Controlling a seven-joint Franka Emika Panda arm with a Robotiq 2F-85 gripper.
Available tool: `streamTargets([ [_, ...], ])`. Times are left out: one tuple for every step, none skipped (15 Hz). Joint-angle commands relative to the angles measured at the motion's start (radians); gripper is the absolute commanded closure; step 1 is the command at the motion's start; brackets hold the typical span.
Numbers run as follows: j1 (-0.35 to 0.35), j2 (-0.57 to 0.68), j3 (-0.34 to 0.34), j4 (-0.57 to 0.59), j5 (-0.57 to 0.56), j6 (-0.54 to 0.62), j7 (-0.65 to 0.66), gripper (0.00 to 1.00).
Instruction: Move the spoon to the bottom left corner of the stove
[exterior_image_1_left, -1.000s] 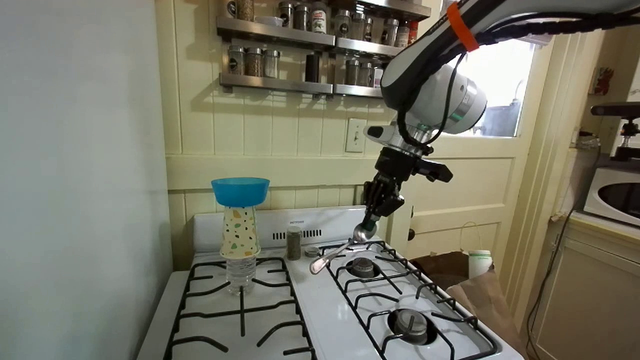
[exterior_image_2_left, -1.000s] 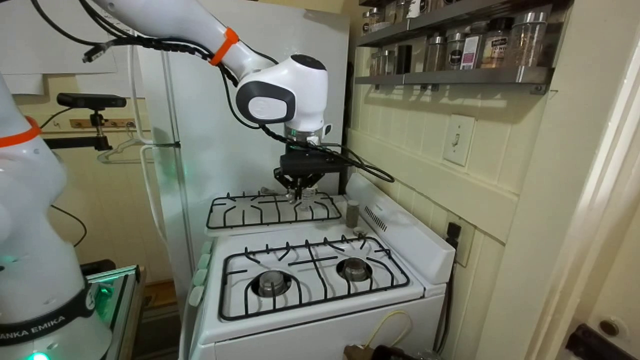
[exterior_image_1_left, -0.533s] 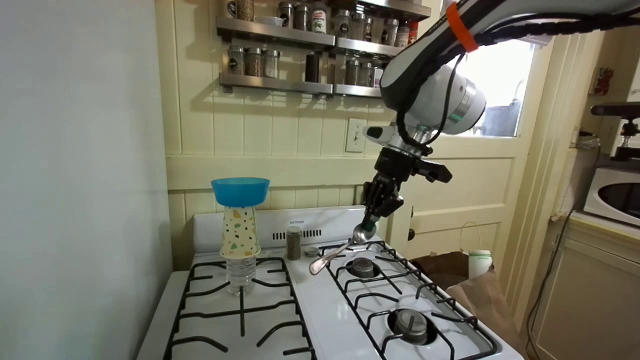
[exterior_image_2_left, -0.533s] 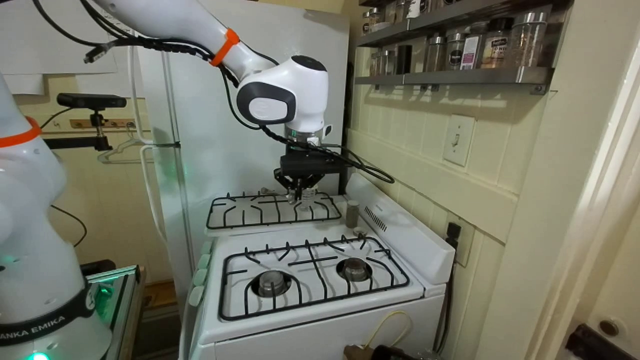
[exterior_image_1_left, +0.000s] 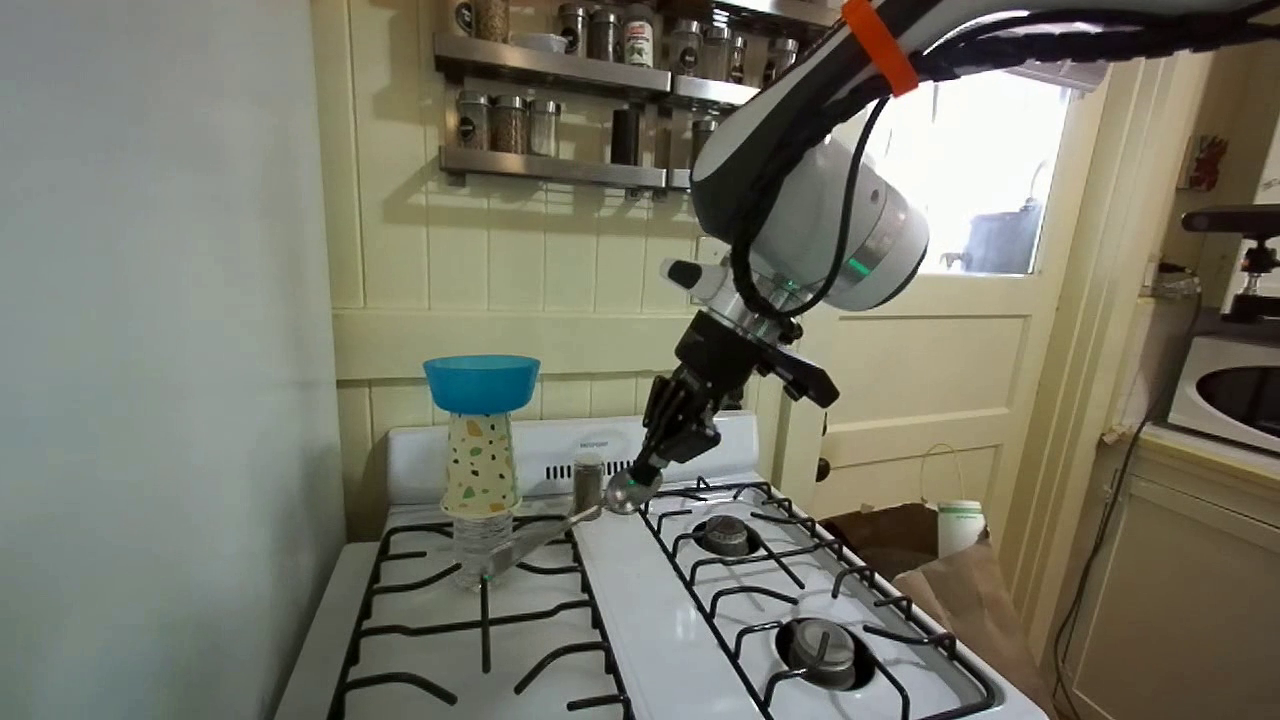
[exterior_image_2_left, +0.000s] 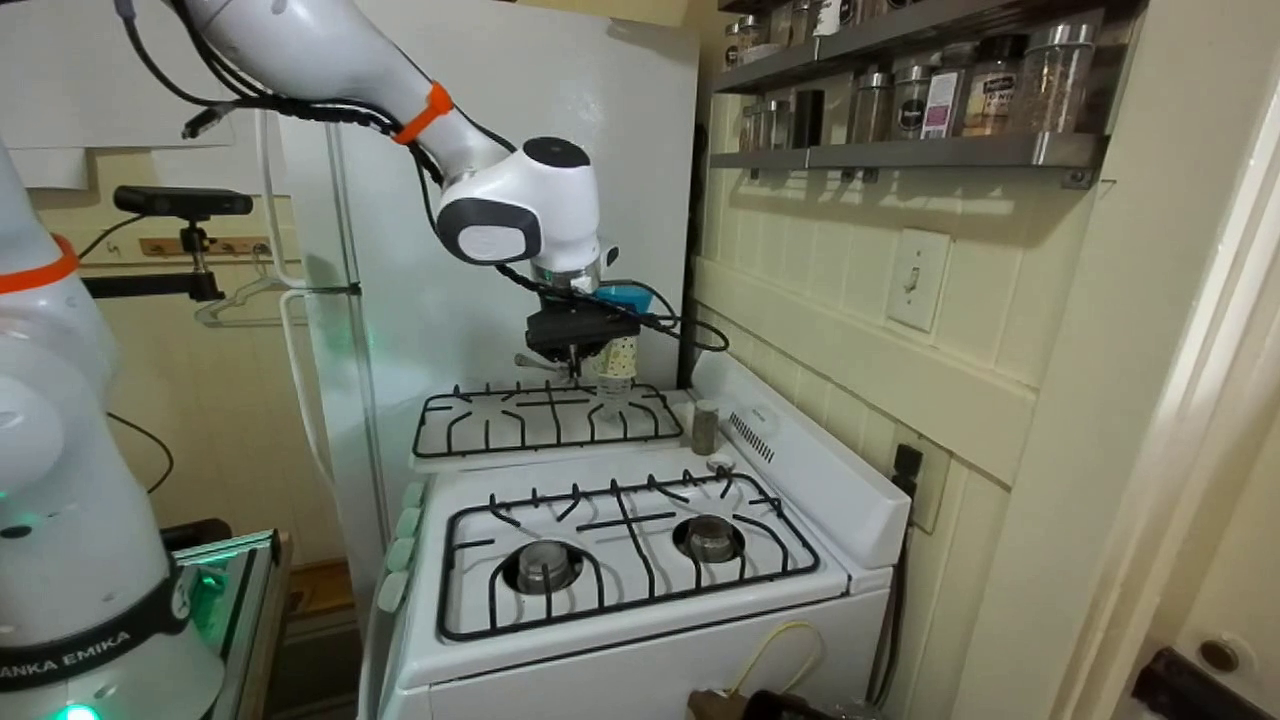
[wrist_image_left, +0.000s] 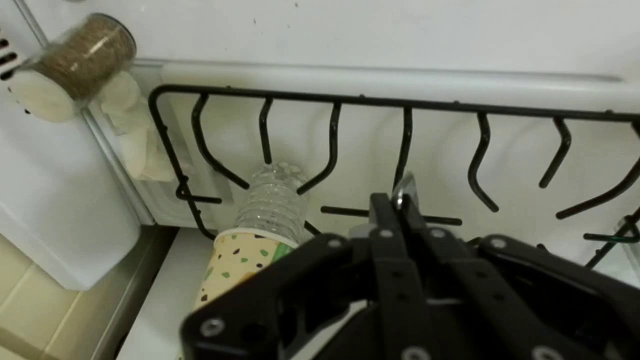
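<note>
A yellow panelled wall (exterior_image_1_left: 520, 250) rises behind the white stove (exterior_image_1_left: 660, 620), and the fridge (exterior_image_2_left: 620, 90) stands along one side of it. In the last half second the tool (exterior_image_1_left: 648, 472) has swung toward the fridge, taking the spoon (exterior_image_1_left: 540, 539) with it; the cup (exterior_image_2_left: 618, 358) and blue bowl (exterior_image_2_left: 626, 297), hidden by the tool then, now show beside it in an exterior view. Taking the wanted corner to be the one by the fridge on the side of the knobs (exterior_image_2_left: 400, 555), I judge this the carrying step, headed the right way, with the move to the front edge and the lowering not yet done.

The tool is nearly closed: its fingertips (wrist_image_left: 381, 205) pinch the spoon's head (exterior_image_1_left: 633, 492). The spoon seems to hang clear above the grate (exterior_image_1_left: 485, 630) by the fridge. In an exterior view its handle (exterior_image_2_left: 532, 361) runs almost level toward the knob side; in an exterior view it also slants down toward the fridge, crossing in front of the bottle (exterior_image_1_left: 476, 535). So the long axis probably lies diagonal, handle end aimed at the wanted corner. The true tilt is hard to tell.
</note>
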Motion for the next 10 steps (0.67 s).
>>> streamTargets([
  [0.084,-0.069,0.046,-0.115,0.233,0.154,-0.057,0.99],
  [0.107,-0.08,0.062,-0.139,0.297,0.196,-0.062,0.99],
  [0.127,-0.085,0.074,-0.155,0.352,0.229,-0.065,0.99],
  [0.14,-0.088,0.089,-0.171,0.378,0.267,-0.037,0.99],
  [0.153,-0.088,0.103,-0.188,0.403,0.31,-0.012,0.99],
  [0.163,-0.087,0.11,-0.196,0.423,0.332,-0.002,0.99],
  [0.166,-0.075,0.121,-0.204,0.42,0.354,0.029,0.99],
  [0.164,-0.061,0.126,-0.207,0.392,0.347,0.063,0.99],
  [0.164,-0.051,0.129,-0.211,0.378,0.34,0.082,0.99],
  [0.163,-0.045,0.129,-0.212,0.381,0.329,0.086,0.99],
])
